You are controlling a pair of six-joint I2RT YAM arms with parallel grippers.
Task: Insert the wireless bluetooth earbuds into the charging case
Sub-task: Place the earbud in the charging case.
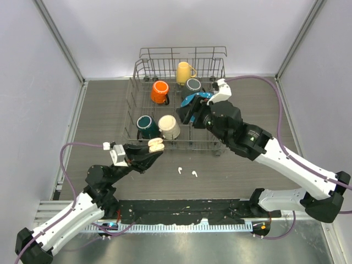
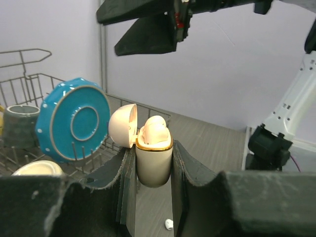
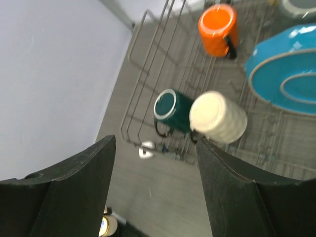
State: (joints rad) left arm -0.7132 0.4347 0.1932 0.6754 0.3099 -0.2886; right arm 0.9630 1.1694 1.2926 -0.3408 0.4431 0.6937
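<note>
Case clamped upright in left gripper, lid open, no earbud seated inside. Right gripper above dish rack, fingers apart, holding nothing. Looks partly done: two earbuds lying on table near each other, not yet inserted.

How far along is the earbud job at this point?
Done: the case is lifted, lid open, with no earbud seated inside. In hand: left jaws shut on the case; right jaws open and empty over the rack. Left: two earbuds lie on the table.
</note>
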